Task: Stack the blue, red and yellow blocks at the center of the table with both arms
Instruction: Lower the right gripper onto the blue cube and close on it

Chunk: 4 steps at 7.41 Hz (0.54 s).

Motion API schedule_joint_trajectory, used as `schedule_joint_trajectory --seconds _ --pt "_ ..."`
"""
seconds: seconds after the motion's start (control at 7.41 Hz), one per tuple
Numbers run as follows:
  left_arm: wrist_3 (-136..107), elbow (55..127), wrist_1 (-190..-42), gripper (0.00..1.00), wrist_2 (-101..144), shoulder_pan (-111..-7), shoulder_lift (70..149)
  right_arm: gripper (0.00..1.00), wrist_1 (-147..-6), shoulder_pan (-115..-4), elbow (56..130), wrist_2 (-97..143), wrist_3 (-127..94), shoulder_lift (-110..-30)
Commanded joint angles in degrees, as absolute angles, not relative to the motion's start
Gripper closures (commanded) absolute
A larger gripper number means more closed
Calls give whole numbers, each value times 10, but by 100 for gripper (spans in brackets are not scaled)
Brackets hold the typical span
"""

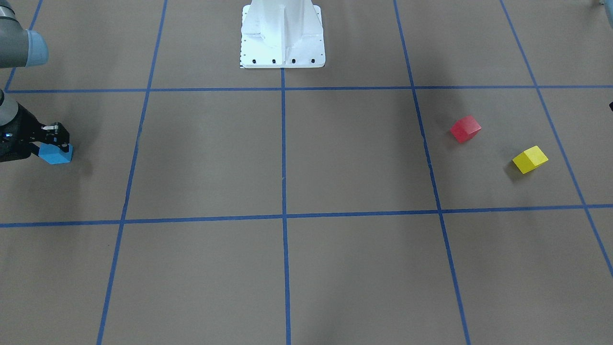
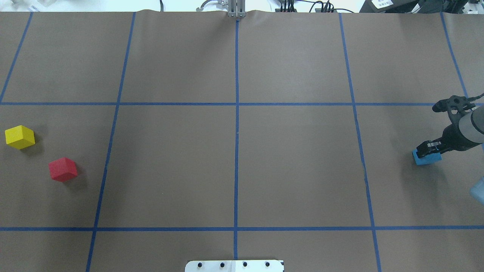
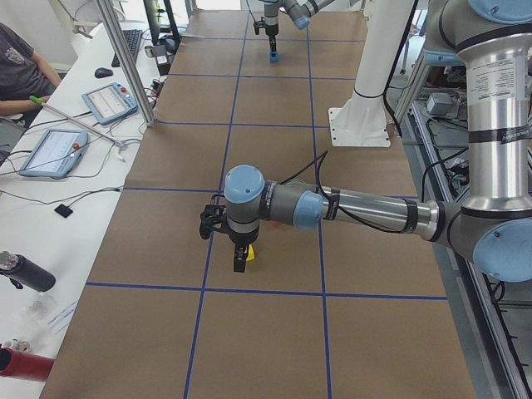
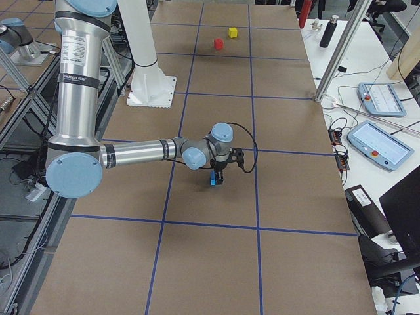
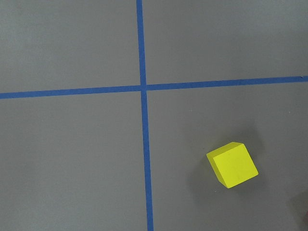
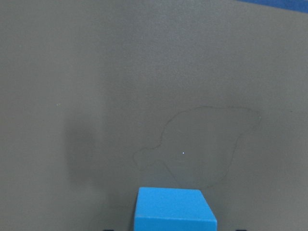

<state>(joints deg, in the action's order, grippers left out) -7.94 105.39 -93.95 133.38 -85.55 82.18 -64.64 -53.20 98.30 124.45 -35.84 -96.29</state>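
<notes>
Light blue matte cube (image 2: 427, 158) noted resting on the brown tape-gridded table (image 2: 295, 170), far out on the robot's right side, well apart from the centre crossing; right gripper (image 2: 428, 149) is set down over it, jaws straddling the cube; in the right wrist view thin dark slivers of fingertip are seen clear of both side faces, so the jaws are judged apart and not yet clamped (the slivers are small, so this is held loosely). Red matte cube (image 2: 62, 169) and yellow matte cube (image 2: 19, 136) are found near each other on the opposite side, both turned at an angle to the tape lines, neither touched. Left gripper (image 3: 239, 258) is seen only in the left side view, hanging above the yellow cube's area; whether it is wide or narrow cannot be told. Handling, as judged: the cubes are taken to be light and rigid, with flat matte faces that should give fair friction; hold is best taken on two opposite side faces, centred, jaws squared to the faces; on the rotated red and yellow cubes the wrist would need turning first, else a corner pinch and a twist could be expected. No stack is begun at centre.
</notes>
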Motion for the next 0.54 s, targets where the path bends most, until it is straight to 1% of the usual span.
schedule_joint_trajectory --seconds 0.0,0.13,0.4 --pt "-80 1054 -940 0 1334 -856 822 100 -646 -532 979 1255 -357 -960" --pt "-80 1054 -940 0 1334 -855 822 100 -649 -532 989 1256 -357 -958" --pt "-83 1054 -940 0 1335 -855 822 100 -651 -532 1004 1253 -363 -930"
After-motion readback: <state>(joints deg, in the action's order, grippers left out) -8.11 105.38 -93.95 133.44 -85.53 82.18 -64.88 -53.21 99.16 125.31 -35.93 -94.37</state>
